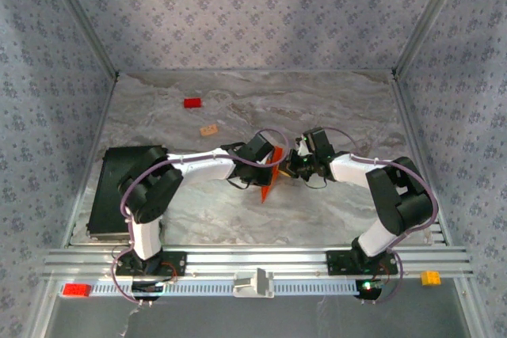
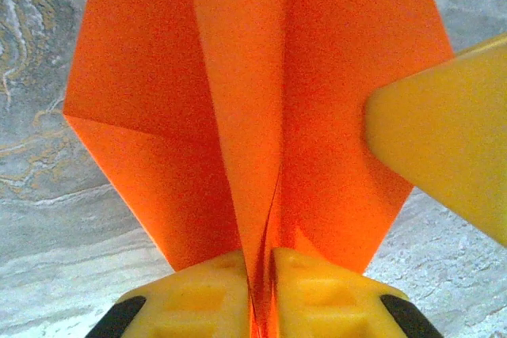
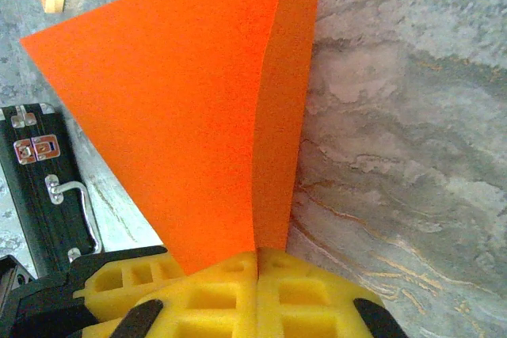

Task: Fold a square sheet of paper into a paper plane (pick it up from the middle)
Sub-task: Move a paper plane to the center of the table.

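Observation:
The orange paper [image 1: 268, 185] is folded into a pointed shape with a centre crease and hangs above the middle of the table, point down. My left gripper [image 1: 272, 161] is slightly open around its crease from the left. In the left wrist view the yellow fingers [image 2: 198, 294] of the left gripper [image 2: 260, 263] stand just open around the folded layers of the paper [image 2: 158, 108], and a finger of the right gripper [image 2: 444, 132] presses in from the right. My right gripper [image 3: 257, 252] is shut on an edge of the paper [image 3: 182, 108].
A small red block [image 1: 192, 103] and a small tan block [image 1: 209, 129] lie at the back left of the marble table [image 1: 333, 108]. A black case [image 1: 119, 187] sits at the left edge. Red [image 1: 76, 290] and yellow [image 1: 430, 277] blocks rest on the front rail.

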Tool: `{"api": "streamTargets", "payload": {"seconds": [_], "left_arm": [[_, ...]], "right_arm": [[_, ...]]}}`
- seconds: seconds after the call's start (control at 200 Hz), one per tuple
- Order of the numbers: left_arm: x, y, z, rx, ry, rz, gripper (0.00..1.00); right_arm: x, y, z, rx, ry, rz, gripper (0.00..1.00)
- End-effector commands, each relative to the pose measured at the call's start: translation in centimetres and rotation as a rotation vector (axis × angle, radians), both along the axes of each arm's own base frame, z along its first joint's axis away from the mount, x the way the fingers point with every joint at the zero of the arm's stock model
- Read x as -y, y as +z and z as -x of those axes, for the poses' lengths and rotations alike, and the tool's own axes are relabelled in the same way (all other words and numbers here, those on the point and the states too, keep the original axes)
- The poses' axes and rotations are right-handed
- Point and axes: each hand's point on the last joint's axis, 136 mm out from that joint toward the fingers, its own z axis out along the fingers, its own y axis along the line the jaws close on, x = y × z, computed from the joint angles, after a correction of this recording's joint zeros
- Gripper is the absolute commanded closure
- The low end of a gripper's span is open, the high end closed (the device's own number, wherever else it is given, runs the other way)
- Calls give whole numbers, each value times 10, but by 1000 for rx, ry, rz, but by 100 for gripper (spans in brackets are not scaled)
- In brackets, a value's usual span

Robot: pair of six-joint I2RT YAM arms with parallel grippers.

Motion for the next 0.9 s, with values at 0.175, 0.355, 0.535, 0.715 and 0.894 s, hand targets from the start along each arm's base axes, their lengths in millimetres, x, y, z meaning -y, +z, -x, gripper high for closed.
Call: {"api": "streamTargets", "payload": {"seconds": [0.175,0.355,0.535,0.715,0.894], "left_arm": [[1,-9,4,-25,-12,2,82],[3,-10,4,-32,-10,15,80],[4,-13,5,-40,-9,15,81],[2,-11,3,-30,-1,6,88],[-2,-3,1,-17,13,-5,94]], "right_arm": [[3,-8,6,-28,12,11,95],[3,-8,6,-30,11,10,95],[3,-9,6,-32,11,10,95],[3,-8,6,-29,10,12,95],[4,-6,6,-23,10,10,93]]}}
